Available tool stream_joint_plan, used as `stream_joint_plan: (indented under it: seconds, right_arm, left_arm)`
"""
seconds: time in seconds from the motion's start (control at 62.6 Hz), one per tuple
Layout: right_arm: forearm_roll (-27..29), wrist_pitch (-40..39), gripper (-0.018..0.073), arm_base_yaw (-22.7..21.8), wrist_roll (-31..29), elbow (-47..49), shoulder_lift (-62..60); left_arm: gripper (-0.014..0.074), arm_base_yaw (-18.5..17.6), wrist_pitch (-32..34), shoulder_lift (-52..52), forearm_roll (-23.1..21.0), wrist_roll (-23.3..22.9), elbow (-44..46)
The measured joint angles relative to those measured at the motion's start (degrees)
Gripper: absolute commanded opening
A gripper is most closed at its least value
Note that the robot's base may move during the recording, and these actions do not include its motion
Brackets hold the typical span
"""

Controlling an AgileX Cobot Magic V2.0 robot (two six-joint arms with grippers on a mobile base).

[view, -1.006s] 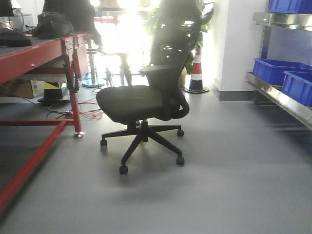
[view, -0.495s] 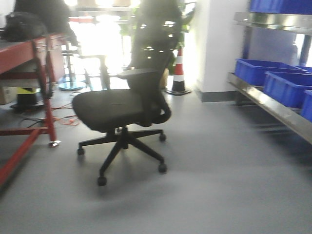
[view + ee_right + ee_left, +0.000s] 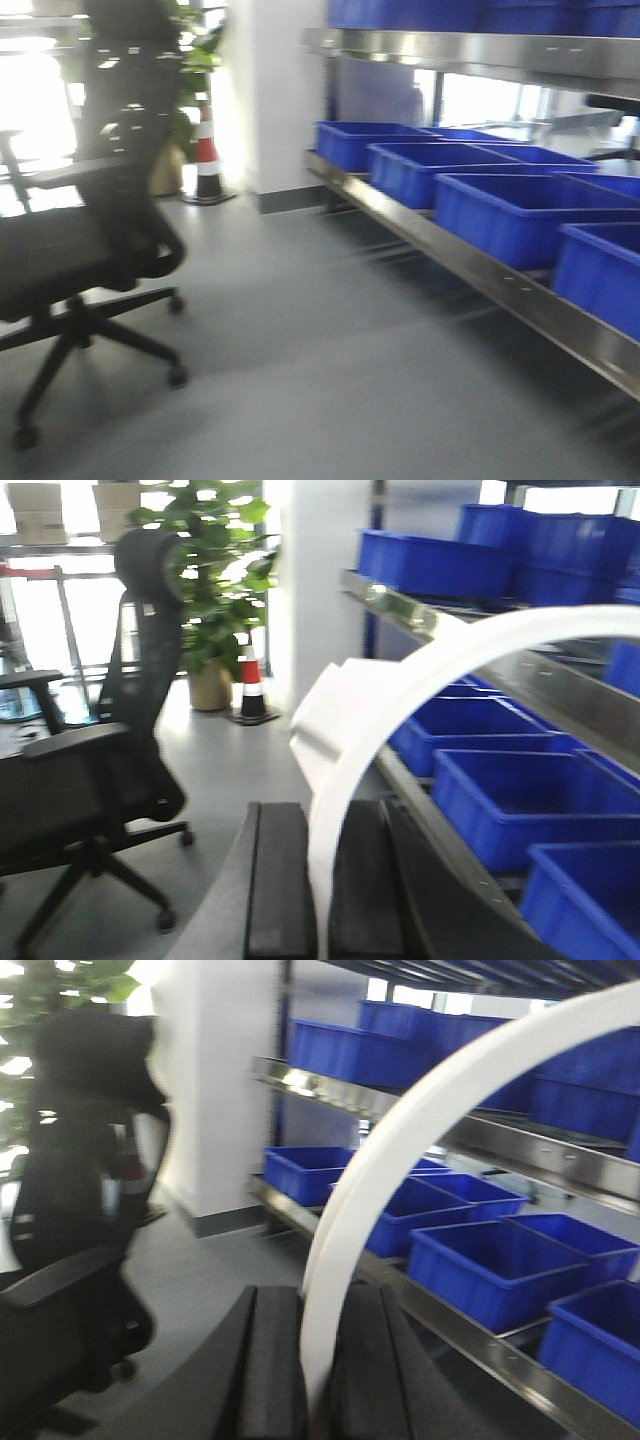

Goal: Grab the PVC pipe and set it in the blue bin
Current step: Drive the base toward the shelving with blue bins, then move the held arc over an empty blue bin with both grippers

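Observation:
In the left wrist view a white curved PVC pipe [image 3: 400,1150] rises from between the black jaws of my left gripper [image 3: 318,1298], which is shut on it, and arcs up to the right. The right wrist view shows a similar white curved PVC pipe [image 3: 400,685] with a blunt end at upper left. My right gripper [image 3: 325,815] is clamped on it. Several open blue bins [image 3: 520,215] stand in a row on a low steel shelf [image 3: 470,268] at the right, also seen as blue bins [image 3: 490,1260] and blue bins [image 3: 505,790]. Neither gripper shows in the front view.
A black office chair [image 3: 80,250] stands on the grey floor at the left. A striped traffic cone [image 3: 207,155] and a potted plant [image 3: 215,590] sit by a white pillar [image 3: 270,100]. More blue bins fill an upper shelf [image 3: 480,50].
The front view has swung to the right: the chair slid to the left edge, the red table left the frame, and the shelf of blue bins now fills the right side.

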State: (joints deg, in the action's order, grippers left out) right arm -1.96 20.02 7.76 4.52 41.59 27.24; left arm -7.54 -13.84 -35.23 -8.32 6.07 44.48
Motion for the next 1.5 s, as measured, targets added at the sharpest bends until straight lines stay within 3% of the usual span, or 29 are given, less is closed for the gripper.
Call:
stream_joint_plan:
  seconds: [1.501]
  right_arm:
    - [0.00,0.00,-0.0168,0.00,0.00,0.00,0.00]
  left_arm:
    - [-0.0111,0.00,0.00,-0.02,0.00,0.00,0.00]
